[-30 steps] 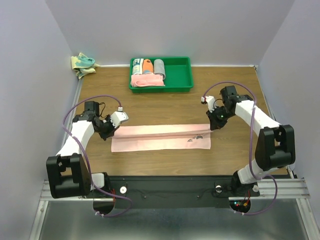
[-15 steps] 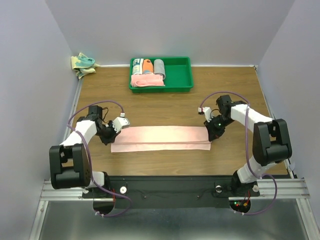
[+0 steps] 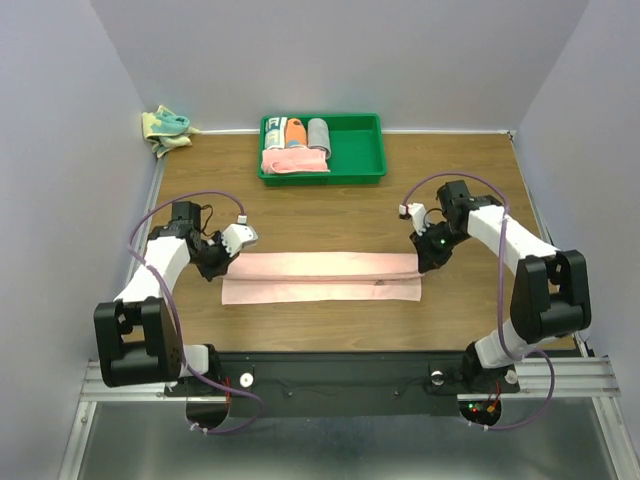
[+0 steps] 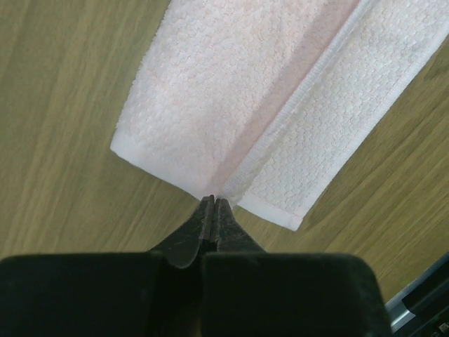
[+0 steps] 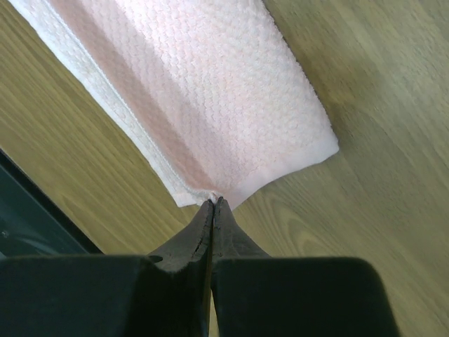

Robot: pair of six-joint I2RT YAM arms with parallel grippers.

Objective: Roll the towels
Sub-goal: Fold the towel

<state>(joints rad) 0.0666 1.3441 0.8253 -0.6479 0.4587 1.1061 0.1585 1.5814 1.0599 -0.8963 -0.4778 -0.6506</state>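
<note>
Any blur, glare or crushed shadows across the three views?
Top external: light is even and soft, no glare, and the pink towel is sharp. Left wrist: towel weave is crisp, but the left gripper is near-black with little detail. Right wrist: weave is crisp, the right gripper is a dark silhouette, and a soft shadow runs along the towel's fold.

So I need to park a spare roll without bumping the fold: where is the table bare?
The widest bare wood on the table lies between the green tray and the pink towel; more lies right of the tray, whose right half is bare too. Crowded: both towel ends, pinched by the left end effector and right end effector.
</note>
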